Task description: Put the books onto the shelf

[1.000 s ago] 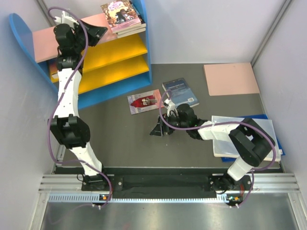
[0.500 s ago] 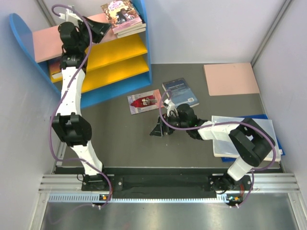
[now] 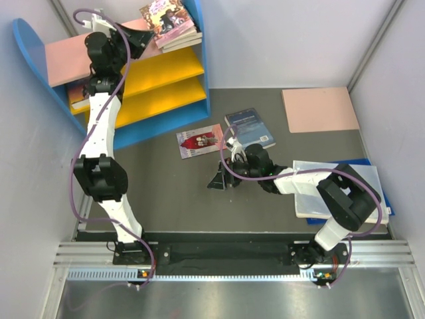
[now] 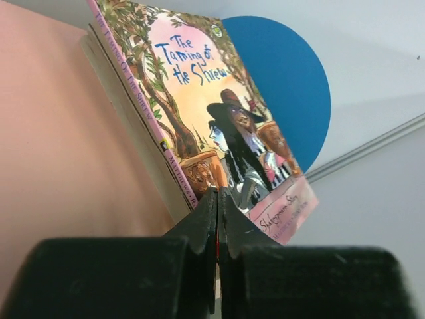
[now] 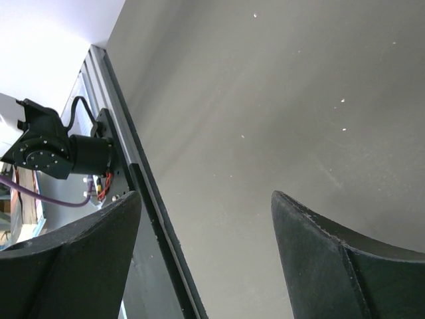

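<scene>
L fingers (image 4: 199,229) were shut tight together w/ nothing btwn them, tips right at the near edge of the pink-purple book (image 4: 219,126); I couldn't tell if they touched it. That book lay on top of a small stack on the pink top board (image 4: 46,146) of the shelf (image 3: 159,70), close to the blue side panel (image 4: 285,80). At least one more book sat under it, exact count unclear. Sthg dark orange (image 3: 74,101) showed at the far-left end of a yellow board, prob another book, mostly hidden by the L arm.

R fingers (image 5: 73,266) stood wide apart, empty, low over the table (image 3: 172,193). Not yet shelved: the red-white book (image 3: 199,140) and the navy book (image 3: 249,128), both flat on the table, just beside each other, near the R fingers.

My read: roughly half done or a bit more, 2 books left, and the R arm looked best placed for both.
</scene>
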